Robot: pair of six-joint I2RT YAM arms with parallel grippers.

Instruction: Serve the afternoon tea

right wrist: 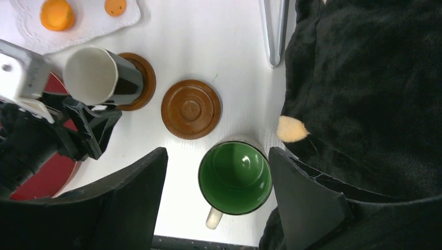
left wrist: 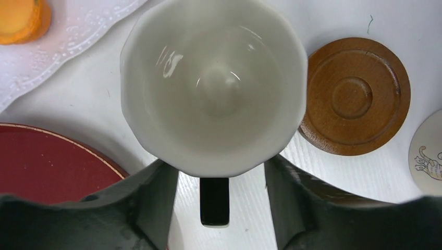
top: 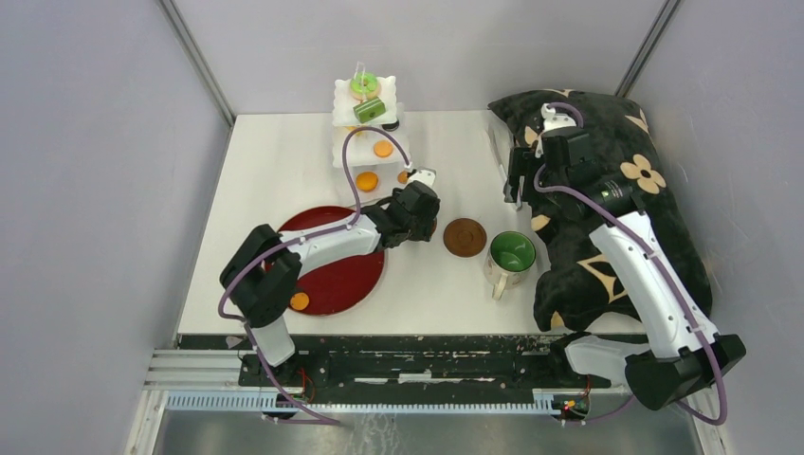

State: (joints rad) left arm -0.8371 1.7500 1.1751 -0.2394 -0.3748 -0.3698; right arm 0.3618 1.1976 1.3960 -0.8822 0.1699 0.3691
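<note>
A black mug with a white inside [left wrist: 213,78] stands on a brown coaster [right wrist: 136,80], seen upright in the right wrist view. My left gripper [left wrist: 221,174] is open around its black handle [left wrist: 214,200], with a gap on each side. A second brown coaster [top: 465,237] lies bare to the right. Beside it stands a green-lined mug [top: 512,254]. My right gripper [right wrist: 216,155] hangs open high above that mug [right wrist: 235,177], holding nothing. The white three-tier stand [top: 368,118] at the back carries orange discs [top: 383,149], a green donut [top: 363,85] and a green striped cake [top: 370,110].
A dark red round tray [top: 332,275] at the front left holds one orange disc [top: 300,301]. A large black plush cushion [top: 607,209] covers the table's right side under the right arm. Metal tongs [right wrist: 276,31] lie along its edge.
</note>
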